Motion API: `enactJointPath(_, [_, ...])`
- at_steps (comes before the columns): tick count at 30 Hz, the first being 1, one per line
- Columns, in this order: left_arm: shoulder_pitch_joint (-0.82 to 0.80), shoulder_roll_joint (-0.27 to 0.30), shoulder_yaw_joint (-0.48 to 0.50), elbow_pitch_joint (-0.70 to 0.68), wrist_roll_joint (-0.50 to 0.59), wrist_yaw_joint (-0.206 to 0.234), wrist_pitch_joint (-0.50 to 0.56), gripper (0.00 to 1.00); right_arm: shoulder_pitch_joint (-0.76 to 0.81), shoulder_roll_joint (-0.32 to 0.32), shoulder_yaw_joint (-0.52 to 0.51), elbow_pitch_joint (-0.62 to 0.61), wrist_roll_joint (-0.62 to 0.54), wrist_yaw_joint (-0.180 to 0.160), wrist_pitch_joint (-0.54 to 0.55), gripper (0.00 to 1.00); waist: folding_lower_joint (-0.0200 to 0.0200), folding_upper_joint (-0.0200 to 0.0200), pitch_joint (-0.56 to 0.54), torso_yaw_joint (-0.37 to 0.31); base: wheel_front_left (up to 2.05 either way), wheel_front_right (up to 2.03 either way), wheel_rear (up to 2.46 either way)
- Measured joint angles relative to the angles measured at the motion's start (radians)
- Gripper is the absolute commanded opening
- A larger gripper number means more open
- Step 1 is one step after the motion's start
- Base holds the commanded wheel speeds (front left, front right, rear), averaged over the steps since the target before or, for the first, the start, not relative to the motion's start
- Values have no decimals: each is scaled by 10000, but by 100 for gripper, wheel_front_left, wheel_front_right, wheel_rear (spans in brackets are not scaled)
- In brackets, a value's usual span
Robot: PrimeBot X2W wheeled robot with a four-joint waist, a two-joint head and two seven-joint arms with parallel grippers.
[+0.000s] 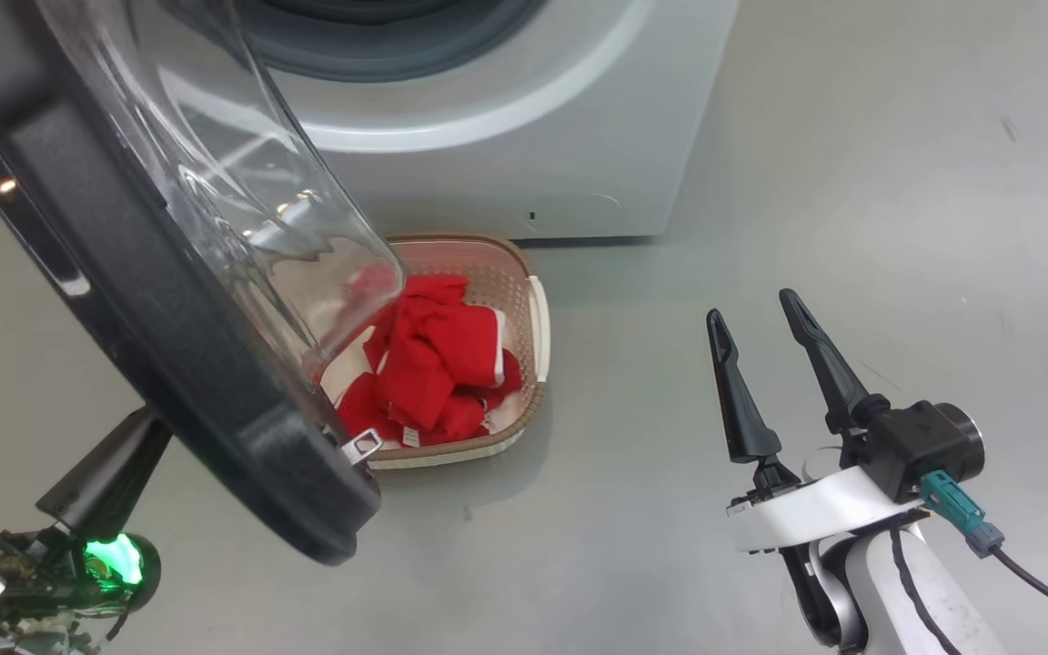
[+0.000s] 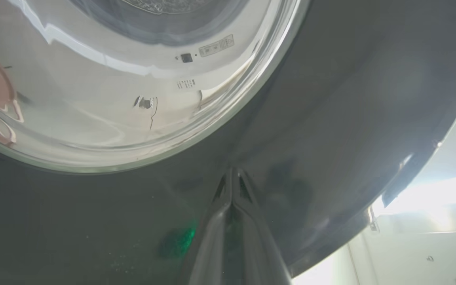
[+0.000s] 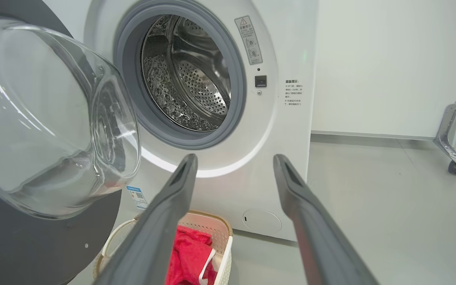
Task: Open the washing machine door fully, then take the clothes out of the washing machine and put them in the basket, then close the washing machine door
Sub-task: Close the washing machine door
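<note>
Left tool (image 2: 232, 174), fingers pressed together, has its tips at the black rim of the door (image 1: 169, 318). Right tool (image 1: 751, 305) is spread wide and empty above the floor (image 1: 851, 136). Beyond the swung-out door, the clothes (image 1: 438, 364) lie in the basket (image 1: 538, 327) before the washer (image 1: 506, 136).

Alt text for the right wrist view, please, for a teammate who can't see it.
The white front-loading washing machine has its round black-rimmed glass door open at left and no laundry showing in its steel drum. The right gripper, open and empty, points toward it above red fabric clothes in a cream perforated plastic basket.
</note>
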Motion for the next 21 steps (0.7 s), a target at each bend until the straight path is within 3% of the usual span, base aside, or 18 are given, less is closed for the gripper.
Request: enactJointPath(21, [-546, -437, -140, 387, 194, -2, 324, 0, -309, 6, 464, -399, 688, -449, 0, 100, 0, 0, 657, -2045, 0, 0, 0])
